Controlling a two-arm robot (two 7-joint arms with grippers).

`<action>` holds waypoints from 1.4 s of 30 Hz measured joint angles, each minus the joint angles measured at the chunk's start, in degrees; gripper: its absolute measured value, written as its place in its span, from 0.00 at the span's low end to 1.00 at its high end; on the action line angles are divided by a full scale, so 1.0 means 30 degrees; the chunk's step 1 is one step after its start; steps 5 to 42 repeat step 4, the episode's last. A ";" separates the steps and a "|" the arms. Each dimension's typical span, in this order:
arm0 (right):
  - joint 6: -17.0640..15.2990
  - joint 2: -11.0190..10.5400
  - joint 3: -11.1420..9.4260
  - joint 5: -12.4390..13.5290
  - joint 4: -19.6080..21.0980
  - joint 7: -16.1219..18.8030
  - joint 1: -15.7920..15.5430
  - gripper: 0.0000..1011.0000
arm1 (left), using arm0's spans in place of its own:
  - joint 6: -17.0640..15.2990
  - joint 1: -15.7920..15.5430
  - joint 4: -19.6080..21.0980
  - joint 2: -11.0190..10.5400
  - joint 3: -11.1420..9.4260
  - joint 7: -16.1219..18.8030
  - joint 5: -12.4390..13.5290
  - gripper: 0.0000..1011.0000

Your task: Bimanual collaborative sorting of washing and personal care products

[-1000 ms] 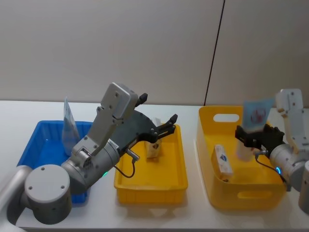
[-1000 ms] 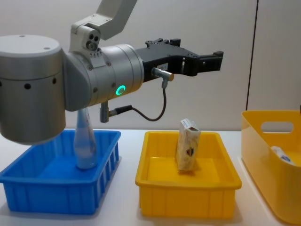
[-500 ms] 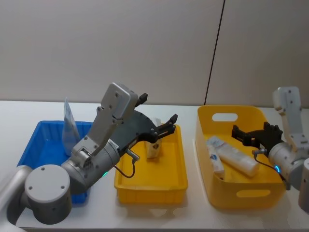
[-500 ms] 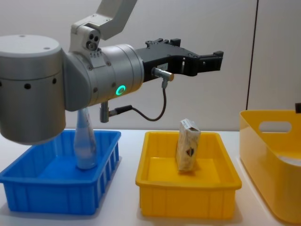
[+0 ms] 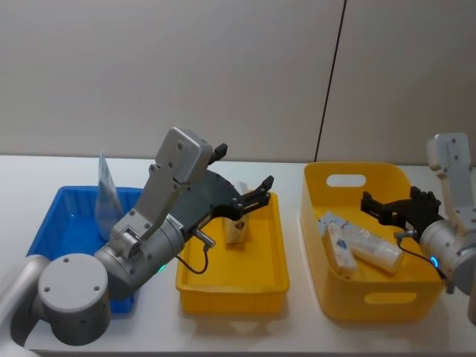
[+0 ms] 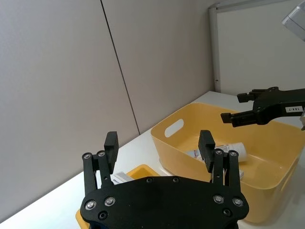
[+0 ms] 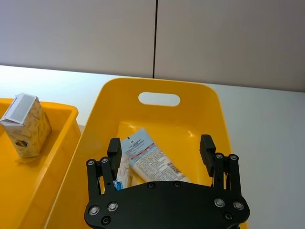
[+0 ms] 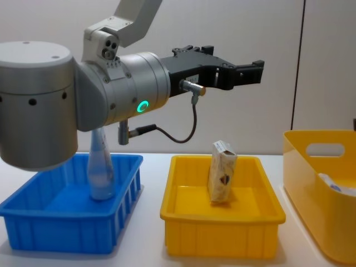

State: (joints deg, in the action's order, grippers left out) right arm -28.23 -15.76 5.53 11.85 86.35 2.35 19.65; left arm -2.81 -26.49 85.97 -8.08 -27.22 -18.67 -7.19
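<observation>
Tub [image 5: 320,223] — deep, yellow, on the right — holds two pale blue-white tubes [image 5: 375,251] lying crossed on its floor. Tray [image 5: 232,294], yellow, centre: one beige speckled pack [image 5: 238,227], upright. Bin [image 5: 44,227], blue, left: a clear tube [image 5: 105,195] standing. Left gripper [image 5: 244,190] hangs above the pack, jaws wide, empty. Right gripper [image 5: 393,210] over the tub, jaws wide, empty — earlier it held a tube upright.

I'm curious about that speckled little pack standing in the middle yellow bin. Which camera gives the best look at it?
The chest view: the speckled pack stands there unobstructed, side-on, logo visible. The head view has it partly hidden by the left gripper. The right wrist view catches it at the frame's edge. The left wrist view shows just its top.
</observation>
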 joint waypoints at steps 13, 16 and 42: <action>0.0040 -0.0039 -0.0039 0.0001 0.0096 0.0057 -0.0059 0.99 | 0.0000 0.0000 0.0000 -0.0001 0.0001 0.0000 0.0000 0.99; 0.0040 -0.0039 -0.0039 0.0001 0.0096 0.0057 -0.0059 0.99 | 0.0000 0.0000 0.0000 -0.0001 0.0001 0.0000 0.0000 0.99; 0.0040 -0.0039 -0.0039 0.0001 0.0096 0.0057 -0.0059 0.99 | 0.0000 0.0000 0.0000 -0.0001 0.0001 0.0000 0.0000 0.99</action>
